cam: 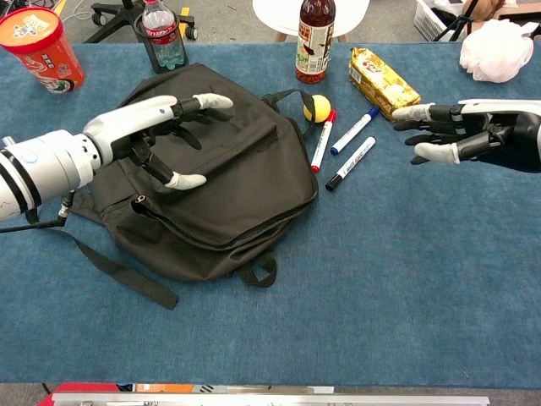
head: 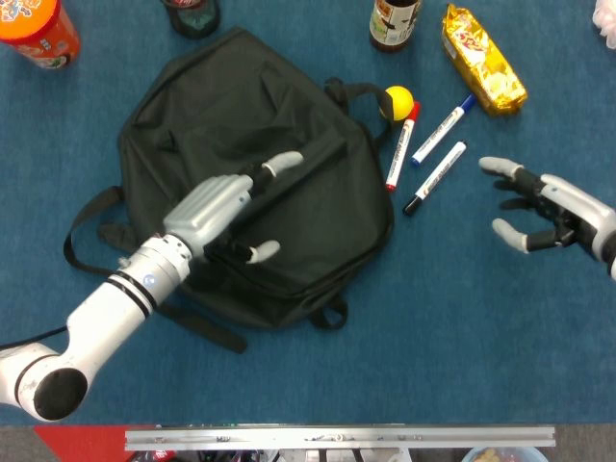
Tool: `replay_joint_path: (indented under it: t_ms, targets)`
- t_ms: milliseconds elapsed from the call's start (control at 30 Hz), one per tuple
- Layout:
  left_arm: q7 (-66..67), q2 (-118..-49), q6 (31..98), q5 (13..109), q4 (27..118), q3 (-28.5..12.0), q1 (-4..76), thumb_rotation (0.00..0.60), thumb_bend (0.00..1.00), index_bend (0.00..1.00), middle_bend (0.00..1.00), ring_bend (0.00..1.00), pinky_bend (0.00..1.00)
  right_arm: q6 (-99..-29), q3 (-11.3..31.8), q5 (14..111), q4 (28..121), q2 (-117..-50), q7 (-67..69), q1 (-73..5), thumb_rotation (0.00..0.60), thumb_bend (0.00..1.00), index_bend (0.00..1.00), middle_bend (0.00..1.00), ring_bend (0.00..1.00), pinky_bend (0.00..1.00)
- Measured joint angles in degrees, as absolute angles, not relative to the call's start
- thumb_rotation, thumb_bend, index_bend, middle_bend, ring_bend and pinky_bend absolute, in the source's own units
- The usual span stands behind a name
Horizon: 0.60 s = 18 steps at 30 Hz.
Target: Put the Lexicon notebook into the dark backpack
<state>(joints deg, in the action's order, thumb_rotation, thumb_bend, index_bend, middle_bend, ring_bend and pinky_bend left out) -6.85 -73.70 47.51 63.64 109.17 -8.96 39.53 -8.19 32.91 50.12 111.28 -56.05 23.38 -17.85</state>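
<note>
Dark fabric covers everything now: the backpack (cam: 215,161) lies flat on the blue surface (cam: 406,279) and no notebook shows in either view, so it is presumably inside, though the closed flap hides it. The left hand (cam: 156,135) hovers over the top of the bag, fingers (cam: 188,180) spread and holding nothing. The right hand (cam: 452,135) hangs well off to the side past the markers (cam: 342,144), fingers apart and empty. The placing step looks finished; what remains, by my reading, is lifting both hands clear without dragging the straps.
</note>
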Motion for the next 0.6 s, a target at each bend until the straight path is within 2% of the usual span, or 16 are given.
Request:
replay_joint_path:
  t_ms: [300,600]
  targets:
    - [-4.9,-72.8,55.3,67.3,105.4,-8.4,36.2,0.6,0.26,0.01,0.11,0.08,0.23,-18.8,28.9,62.9,107.8,-57.5,16.7,-16.2,0.6,0.47,0.0,0.04,0.0,0.11]
    - [-1.8,-72.5,64.8,73.5,99.8,-6.3,31.4,0.6,0.26,0.05,0.11,0.08,0.23,-36.7,22.9,76.3,100.6,-61.7,9.5,-14.7,0.6,0.47,0.0,0.07,0.0,0.11]
